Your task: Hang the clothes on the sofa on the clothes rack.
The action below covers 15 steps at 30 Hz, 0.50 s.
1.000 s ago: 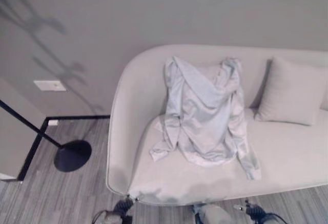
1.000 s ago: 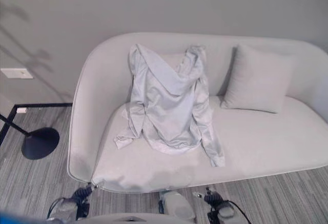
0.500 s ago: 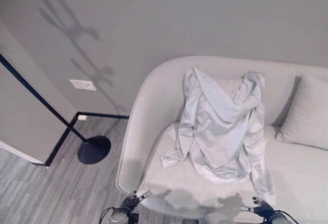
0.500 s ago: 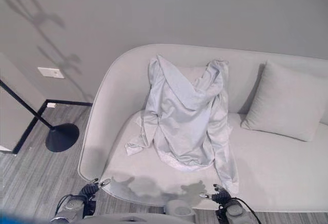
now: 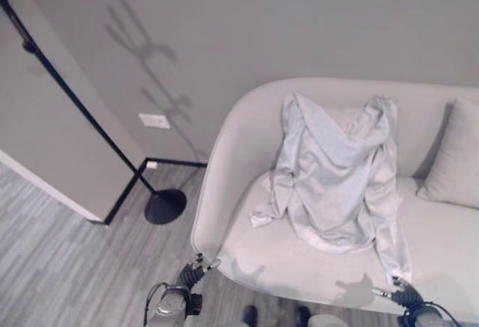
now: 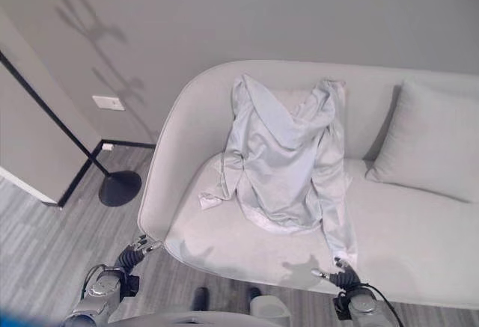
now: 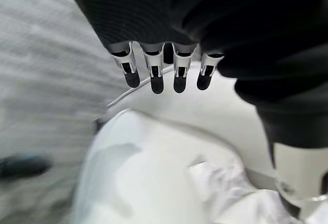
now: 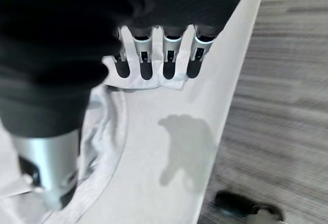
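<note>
A pale grey long-sleeved garment (image 5: 335, 177) hangs over the backrest of the light grey sofa (image 5: 224, 170) and spreads onto its seat, with one sleeve trailing toward the front edge. The clothes rack (image 5: 163, 206) is a black pole on a round black base, standing on the floor left of the sofa. My left hand (image 5: 190, 274) is low by the sofa's front left corner, with its fingers (image 7: 156, 75) straight and nothing in them. My right hand (image 6: 346, 278) hovers just in front of the trailing sleeve end (image 8: 174, 82), with its fingers (image 8: 169, 62) open and apart from the cloth.
A grey cushion (image 6: 425, 144) leans on the backrest at the sofa's right. A pale wall panel (image 5: 45, 147) stands behind the rack, and a white wall plate (image 5: 153, 120) sits on the grey wall. Grey striped floor (image 5: 67, 267) lies left of and in front of the sofa.
The camera has shifted, bringing more of the rack and the floor on the left into view. Both hands now show higher, by the sofa's front edge. The garment lies as before.
</note>
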### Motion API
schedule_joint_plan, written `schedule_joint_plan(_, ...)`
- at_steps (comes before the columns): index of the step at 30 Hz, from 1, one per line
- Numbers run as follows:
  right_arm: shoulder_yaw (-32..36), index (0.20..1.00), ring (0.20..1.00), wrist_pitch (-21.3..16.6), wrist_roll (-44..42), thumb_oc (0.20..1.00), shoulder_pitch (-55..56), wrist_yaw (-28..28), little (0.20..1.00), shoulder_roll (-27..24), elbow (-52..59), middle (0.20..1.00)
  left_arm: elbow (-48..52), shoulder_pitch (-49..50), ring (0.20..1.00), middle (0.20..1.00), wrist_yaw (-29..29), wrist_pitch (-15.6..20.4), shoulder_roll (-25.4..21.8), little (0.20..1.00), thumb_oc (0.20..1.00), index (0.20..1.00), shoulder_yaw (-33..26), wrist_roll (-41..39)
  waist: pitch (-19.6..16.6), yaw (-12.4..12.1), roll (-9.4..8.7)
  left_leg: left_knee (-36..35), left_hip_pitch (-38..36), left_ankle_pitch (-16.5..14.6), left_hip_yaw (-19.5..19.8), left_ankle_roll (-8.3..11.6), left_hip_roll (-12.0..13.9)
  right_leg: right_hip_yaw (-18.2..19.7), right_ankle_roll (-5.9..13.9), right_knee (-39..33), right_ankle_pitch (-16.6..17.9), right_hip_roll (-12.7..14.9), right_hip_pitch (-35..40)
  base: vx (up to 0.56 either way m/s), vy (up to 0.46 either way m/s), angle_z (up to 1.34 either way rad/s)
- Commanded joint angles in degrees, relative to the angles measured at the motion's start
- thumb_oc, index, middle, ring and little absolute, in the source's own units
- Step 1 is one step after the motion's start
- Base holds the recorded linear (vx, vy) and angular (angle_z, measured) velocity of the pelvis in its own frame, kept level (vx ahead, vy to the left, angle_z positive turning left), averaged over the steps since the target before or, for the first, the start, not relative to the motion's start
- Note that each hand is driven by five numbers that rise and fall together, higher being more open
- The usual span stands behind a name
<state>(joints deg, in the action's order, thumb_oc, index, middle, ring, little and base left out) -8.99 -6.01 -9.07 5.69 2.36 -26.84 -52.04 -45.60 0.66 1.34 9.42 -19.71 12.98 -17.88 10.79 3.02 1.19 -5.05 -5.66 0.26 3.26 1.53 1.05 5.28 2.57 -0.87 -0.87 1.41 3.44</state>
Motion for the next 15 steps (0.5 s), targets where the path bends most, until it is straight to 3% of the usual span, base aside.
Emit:
schedule_joint_plan(1,-0.35,1.000,1.000,-1.49,-1.23,1.000,-1.28,0.98,1.000,-1.69,3.51,1.000,2.48,-2.47,1.000,1.000,0.08,2.57,-2.51,1.000,1.000,1.000,-0.72,-0.50,-1.59,0.40,-2.34,0.05,0.79,-2.12,-0.12,-1.30,-1.97,2.82,1.98,-4.13,3.77,2.82,1.65,0.10,0.070,-0.43)
schedule_joint_plan(15,6.86,1.000,1.000,-2.53,1.60,1.000,0.78,1.79,1.000,-6.31,14.34,1.000,12.34,-4.99,1.000,1.000,-0.14,3.03,-6.85,1.000,1.000,1.000,-3.63,2.92,-2.99,2.07,-2.03,0.05,-2.84,-5.07,-1.01,-1.67,-1.51,3.81,2.75,-4.13,2.50,3.08,3.54,0.06,0.009,-0.12)
